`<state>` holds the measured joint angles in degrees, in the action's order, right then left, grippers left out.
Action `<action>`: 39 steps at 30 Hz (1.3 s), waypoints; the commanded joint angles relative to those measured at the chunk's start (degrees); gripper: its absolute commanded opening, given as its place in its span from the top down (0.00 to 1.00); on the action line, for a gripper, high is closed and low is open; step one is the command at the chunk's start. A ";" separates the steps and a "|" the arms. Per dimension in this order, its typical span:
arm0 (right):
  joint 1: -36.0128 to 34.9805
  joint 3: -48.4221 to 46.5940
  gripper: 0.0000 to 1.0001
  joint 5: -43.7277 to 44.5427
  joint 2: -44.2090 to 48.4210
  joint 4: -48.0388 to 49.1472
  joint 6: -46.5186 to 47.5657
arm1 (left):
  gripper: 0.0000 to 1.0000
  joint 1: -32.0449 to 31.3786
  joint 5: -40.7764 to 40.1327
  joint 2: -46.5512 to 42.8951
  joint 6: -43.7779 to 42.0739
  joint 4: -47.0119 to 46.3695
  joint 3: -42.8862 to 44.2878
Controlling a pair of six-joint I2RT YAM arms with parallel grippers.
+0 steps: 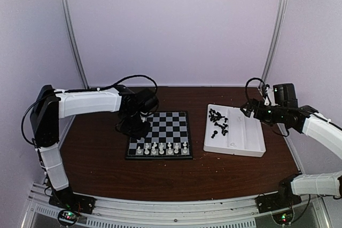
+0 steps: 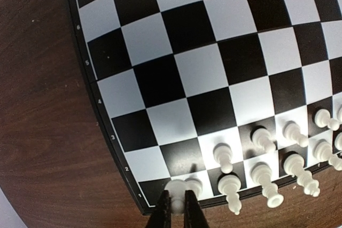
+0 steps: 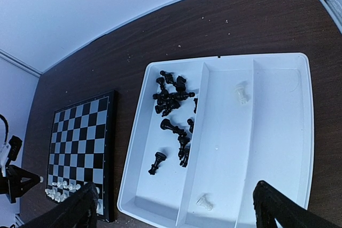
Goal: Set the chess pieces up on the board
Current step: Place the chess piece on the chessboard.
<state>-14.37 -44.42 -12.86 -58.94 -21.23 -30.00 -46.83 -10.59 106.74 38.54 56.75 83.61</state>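
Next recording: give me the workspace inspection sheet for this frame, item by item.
Surface: brown wooden table, carrying board and white tray.
Job's things: board has white pieces on its two near rows; black pieces heaped in the tray's left compartment; two stray white pieces in its middle one.
Clutter: nothing seen.
Grippers: left gripper shut on a white piece at the board's near-left corner; right gripper open above the tray, empty.
Cables: black cable loops over the left arm; second cable by the right arm.
Surroundings: pale walls, metal rails.
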 commanded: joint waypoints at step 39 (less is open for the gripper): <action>0.40 0.96 0.00 -0.46 0.78 0.83 -1.10 | 0.84 1.30 2.90 6.90 0.58 -4.10 -1.08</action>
<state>-14.37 -43.90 -13.04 -58.43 -21.23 -30.41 -45.93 -7.60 112.44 39.33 51.99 81.87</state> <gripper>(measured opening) 0.997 0.143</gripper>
